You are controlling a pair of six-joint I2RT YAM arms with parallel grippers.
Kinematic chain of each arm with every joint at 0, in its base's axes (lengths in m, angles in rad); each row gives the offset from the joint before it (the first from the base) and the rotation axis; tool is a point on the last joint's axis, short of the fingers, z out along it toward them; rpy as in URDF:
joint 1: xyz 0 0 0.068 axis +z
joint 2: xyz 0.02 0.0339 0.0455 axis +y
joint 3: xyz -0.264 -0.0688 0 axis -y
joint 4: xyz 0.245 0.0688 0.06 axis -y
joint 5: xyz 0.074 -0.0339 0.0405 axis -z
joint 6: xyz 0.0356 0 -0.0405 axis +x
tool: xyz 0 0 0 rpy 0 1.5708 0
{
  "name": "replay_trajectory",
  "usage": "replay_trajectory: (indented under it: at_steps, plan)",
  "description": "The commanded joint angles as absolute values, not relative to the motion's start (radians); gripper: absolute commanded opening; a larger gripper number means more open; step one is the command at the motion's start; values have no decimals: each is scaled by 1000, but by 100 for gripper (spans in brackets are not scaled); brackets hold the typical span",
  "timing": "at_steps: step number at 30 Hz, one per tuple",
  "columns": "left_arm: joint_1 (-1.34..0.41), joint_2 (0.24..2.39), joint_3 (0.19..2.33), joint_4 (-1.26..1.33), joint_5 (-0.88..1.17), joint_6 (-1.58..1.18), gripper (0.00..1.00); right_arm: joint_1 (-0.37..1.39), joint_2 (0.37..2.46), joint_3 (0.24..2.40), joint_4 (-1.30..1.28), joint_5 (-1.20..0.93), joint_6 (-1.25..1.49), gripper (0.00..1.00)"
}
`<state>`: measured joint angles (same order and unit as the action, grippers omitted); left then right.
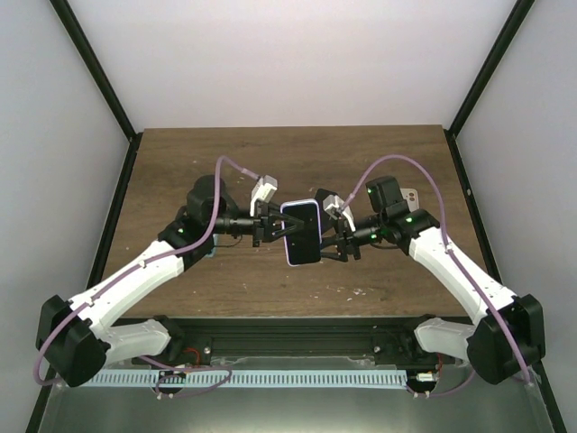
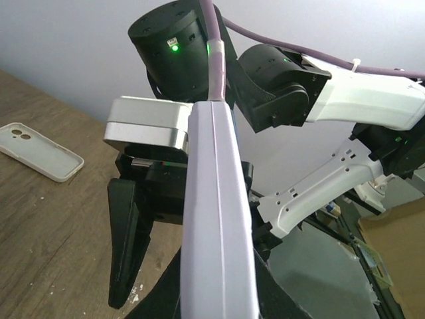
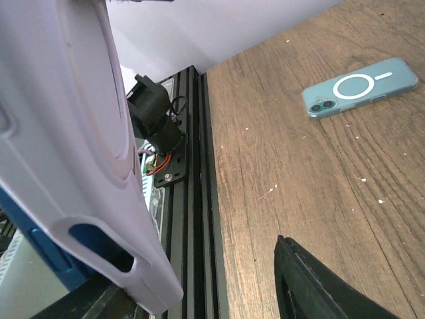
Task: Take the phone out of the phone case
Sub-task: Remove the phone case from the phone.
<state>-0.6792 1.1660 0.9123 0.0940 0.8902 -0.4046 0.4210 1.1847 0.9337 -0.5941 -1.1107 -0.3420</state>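
Observation:
The phone [image 1: 301,233], dark screen up, sits in a lavender case and is held in the air above the table's middle, between the two arms. My left gripper [image 1: 270,225] is shut on the case's left edge. In the left wrist view the case edge [image 2: 216,219] rises straight out of my left gripper [image 2: 219,296]. My right gripper [image 1: 335,236] is open, its fingers spread around the phone's right edge. In the right wrist view the case back [image 3: 73,153] fills the left, with the blue phone showing through a cutout. One black finger [image 3: 319,286] stands well apart from it.
A cream empty phone case [image 2: 40,151] lies on the wood table by the right arm [image 1: 411,197]. A teal clear case with a ring mark [image 3: 362,86] lies under the left arm [image 1: 209,251]. The black rail [image 3: 199,199] marks the table's near edge.

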Motion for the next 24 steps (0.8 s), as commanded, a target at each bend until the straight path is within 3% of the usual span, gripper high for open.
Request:
replay_trajectory:
  at_steps: [1,8,16,20,24]
  plan:
    - [-758,1218,841,-165,1054,-401,0,382,1178,1043,-372,-1206,-284,51]
    - [-749,1298,840,-186,1003,-370,0,370,1183,1059,-373,-1361,-267,53]
    - [-734,1385,853,-175,987,-381,0,370,1153,1000,-291,-1393,-234,52]
    - [-708,1425,869,-152,931,-414,0,370,1164,966,-256,-1420,-213,35]
    - [-662,1440,885,-106,762,-495,0,366,1182,894,-109,-1364,-63,3]
